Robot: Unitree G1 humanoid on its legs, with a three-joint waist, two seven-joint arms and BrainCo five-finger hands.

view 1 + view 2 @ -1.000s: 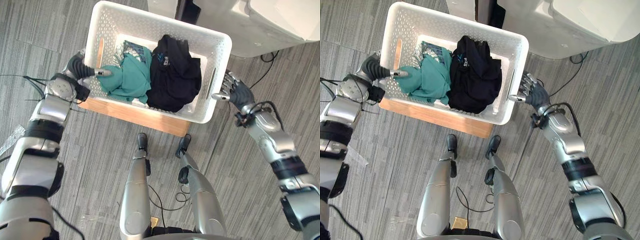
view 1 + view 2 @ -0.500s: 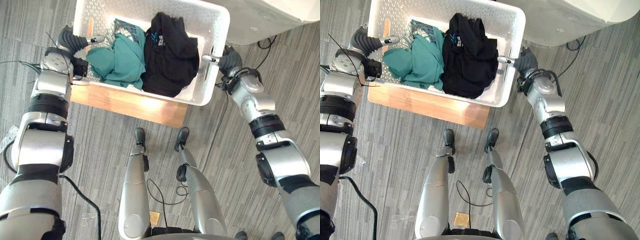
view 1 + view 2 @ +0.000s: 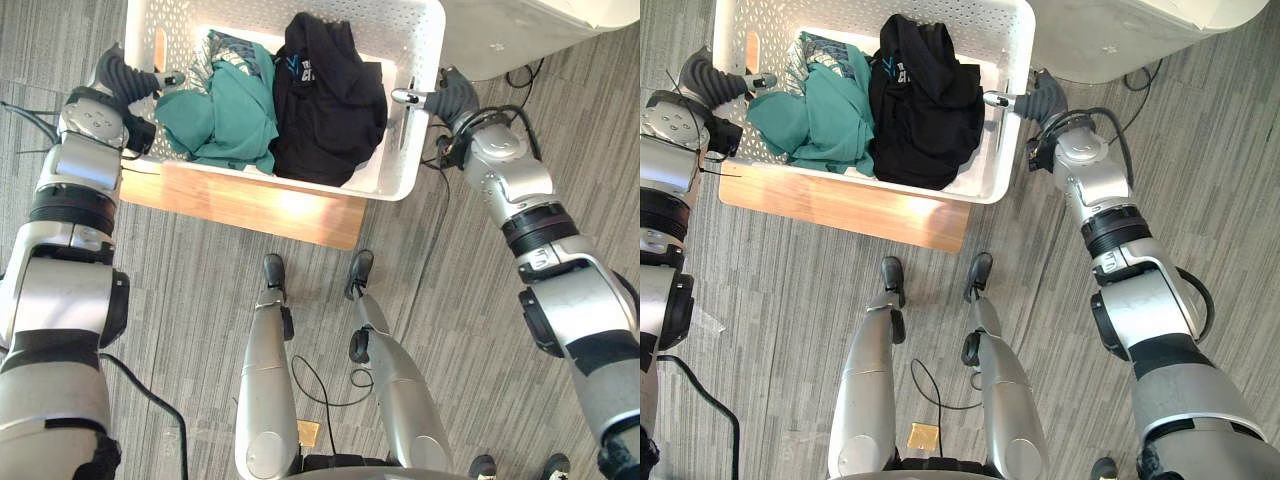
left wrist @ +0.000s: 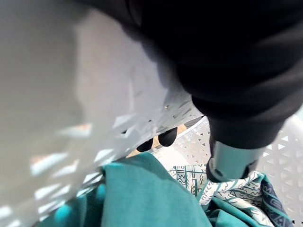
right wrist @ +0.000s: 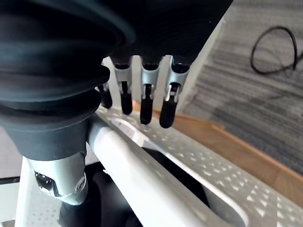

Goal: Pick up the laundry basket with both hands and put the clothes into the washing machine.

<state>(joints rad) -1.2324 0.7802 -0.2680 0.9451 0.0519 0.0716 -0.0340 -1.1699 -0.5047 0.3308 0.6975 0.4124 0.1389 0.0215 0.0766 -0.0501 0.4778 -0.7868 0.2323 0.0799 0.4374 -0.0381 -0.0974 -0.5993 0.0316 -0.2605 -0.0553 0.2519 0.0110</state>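
Note:
The white perforated laundry basket (image 3: 392,186) stands on a low wooden platform (image 3: 250,205). Inside it a teal garment (image 3: 225,115) lies beside a black one (image 3: 325,100). My left hand (image 3: 125,75) is at the basket's left rim. Its thumb (image 4: 232,163) reaches inside over the teal cloth, and its dark fingertips (image 4: 163,138) poke through the handle slot, curled round the rim. At the right rim is my right hand (image 3: 450,100). Its thumb (image 5: 61,184) lies inside the rim (image 5: 142,179). The nearly straight fingers (image 5: 168,109) hang outside the wall.
The white washing machine (image 3: 520,30) stands just beyond the basket, at the back right. A black cable (image 3: 520,75) lies on the grey carpet by its base. A person's shoes (image 3: 545,465) show at the lower right.
The camera has shifted, so the basket sits higher in the picture. My right hand has come in from beside the handle onto the rim. My left fingers have curled round the left rim.

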